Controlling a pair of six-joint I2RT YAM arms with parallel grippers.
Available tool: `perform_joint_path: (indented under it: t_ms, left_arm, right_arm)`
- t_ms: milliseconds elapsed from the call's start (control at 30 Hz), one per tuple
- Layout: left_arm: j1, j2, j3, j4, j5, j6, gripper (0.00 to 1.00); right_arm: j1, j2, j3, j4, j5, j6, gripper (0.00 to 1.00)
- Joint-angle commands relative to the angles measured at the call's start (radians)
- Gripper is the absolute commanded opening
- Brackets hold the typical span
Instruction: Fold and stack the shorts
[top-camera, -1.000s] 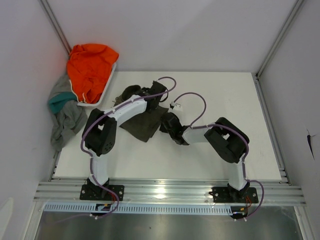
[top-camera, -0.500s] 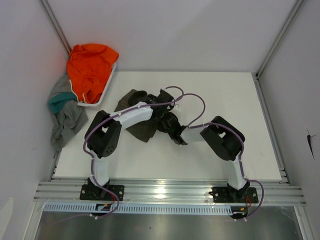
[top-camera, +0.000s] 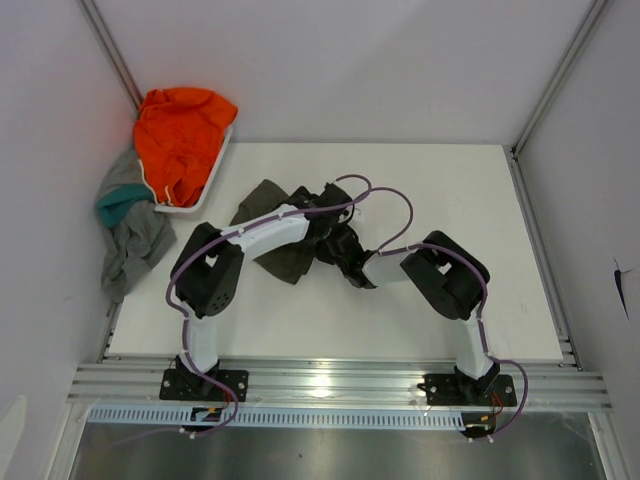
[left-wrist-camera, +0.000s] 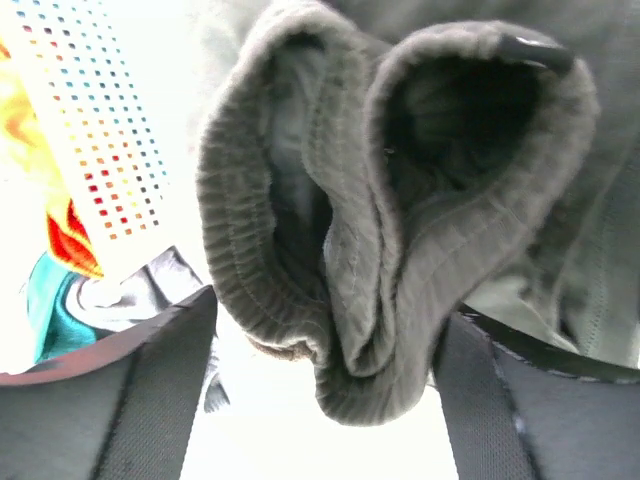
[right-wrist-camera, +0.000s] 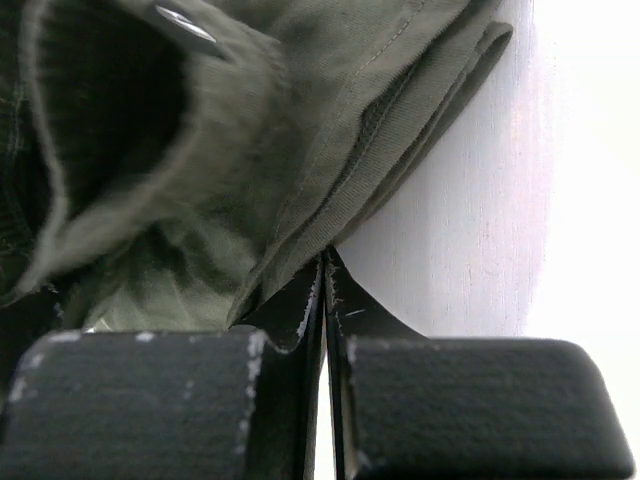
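Observation:
The olive green shorts (top-camera: 288, 262) lie bunched in the middle of the white table (top-camera: 450, 190), under both wrists. My left gripper (top-camera: 322, 207) is open over them. In the left wrist view its gripper (left-wrist-camera: 330, 440) has the ribbed waistband (left-wrist-camera: 400, 200) hanging loose between the spread fingers (left-wrist-camera: 150, 400). My right gripper (top-camera: 342, 248) sits at the shorts' right side. In the right wrist view that gripper (right-wrist-camera: 325, 262) is shut, its tips pinching the hem of the olive cloth (right-wrist-camera: 300, 130). The grey shorts (top-camera: 135, 245) lie crumpled off the table's left edge.
A white tray (top-camera: 218, 165) at the table's back left corner holds an orange garment (top-camera: 180, 130). A teal garment (top-camera: 118, 202) lies on the grey shorts beside it. Aluminium rails (top-camera: 330, 385) run along the near edge, and walls stand on three sides.
My left gripper has carried the shorts' waistband to the right, over towards the right gripper, and has then opened and let go. The right gripper has barely moved and stays shut.

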Motion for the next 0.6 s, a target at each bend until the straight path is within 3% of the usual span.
perform_joint_path:
  t_ms: [0,233,333,367,567]
  left_arm:
    - [-0.020,-0.090,0.065,-0.058,0.104,-0.046,0.86]
    - [-0.007,-0.173,0.141,-0.105,0.253,-0.050,0.89]
    - [0.038,-0.193,0.206,-0.160,0.377,-0.064,0.89]
    - [0.053,-0.199,0.241,-0.179,0.476,-0.067,0.89]
    - [0.193,-0.225,0.359,-0.277,0.773,-0.064,0.89]
  right_arm:
    - [-0.005,0.026,-0.013,-0.009,0.021,0.005,0.00]
    - [-0.007,0.011,-0.034,0.003,0.041,0.008,0.00]
    - [-0.007,0.000,-0.043,0.005,0.049,0.001,0.00]
    - [-0.010,0.000,-0.045,0.005,0.049,-0.002,0.01]
    - [-0.022,-0.034,-0.065,-0.015,0.059,-0.022,0.16]
